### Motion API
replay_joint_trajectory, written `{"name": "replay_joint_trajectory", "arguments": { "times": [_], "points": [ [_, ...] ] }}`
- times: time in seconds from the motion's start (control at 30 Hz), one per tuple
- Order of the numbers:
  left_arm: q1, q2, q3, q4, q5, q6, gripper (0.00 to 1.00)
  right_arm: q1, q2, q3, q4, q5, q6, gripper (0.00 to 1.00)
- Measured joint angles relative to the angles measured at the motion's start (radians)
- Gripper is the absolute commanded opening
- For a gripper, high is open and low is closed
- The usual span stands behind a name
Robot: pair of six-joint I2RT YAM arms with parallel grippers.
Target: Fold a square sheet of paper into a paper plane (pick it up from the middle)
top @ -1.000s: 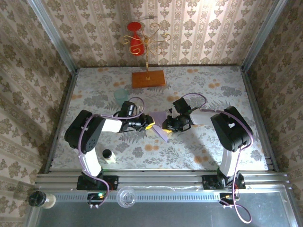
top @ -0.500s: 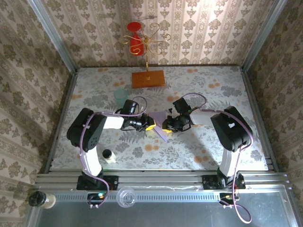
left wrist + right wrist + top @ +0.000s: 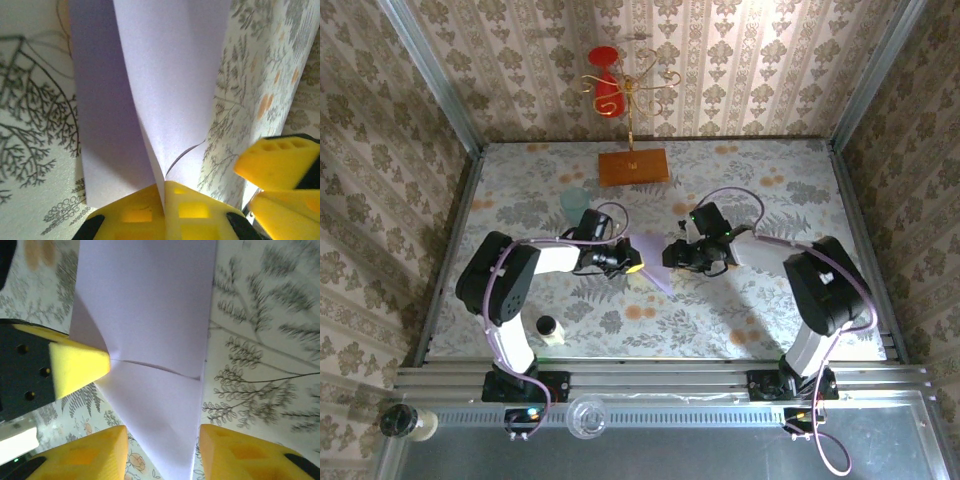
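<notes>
Top external view: the square sheet of paper (image 3: pixel 655 275), partly folded, is being held at the middle of the patterned table (image 3: pixel 740 300), between the left gripper (image 3: pixel 630 265) and the right gripper (image 3: pixel 672 258). In the left wrist view, the sheet's edge is being pinched by the left gripper's closed yellow fingers (image 3: pixel 135 215). In the right wrist view, the right gripper is being held open, its fingers (image 3: pixel 85 460) spread either side of the sheet's lower point.

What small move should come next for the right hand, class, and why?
Probably lift the right hand away: its fingers stand open on either side of the square sheet of paper, while the left hand pinches the sheet shut.
</notes>
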Motion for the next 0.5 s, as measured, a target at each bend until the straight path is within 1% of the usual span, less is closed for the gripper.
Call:
{"name": "replay_joint_trajectory", "arguments": {
  "times": [0.07,0.27,0.4,0.5],
  "points": [
    [-0.010,-0.022,0.000,0.001,-0.037,-0.012,0.05,0.000,-0.054,-0.007,-0.010,0.063,-0.037,0.45],
    [-0.048,-0.032,0.001,0.003,-0.108,-0.058,0.05,0.020,-0.145,-0.052,-0.050,0.244,-0.149,0.45],
    [-0.058,-0.032,0.027,-0.026,-0.139,-0.072,0.05,0.101,-0.171,-0.066,-0.079,0.353,-0.233,0.46],
    [-0.063,-0.032,0.051,-0.042,-0.156,-0.076,0.05,0.188,-0.172,-0.065,-0.080,0.422,-0.293,0.47]
  ]
}}
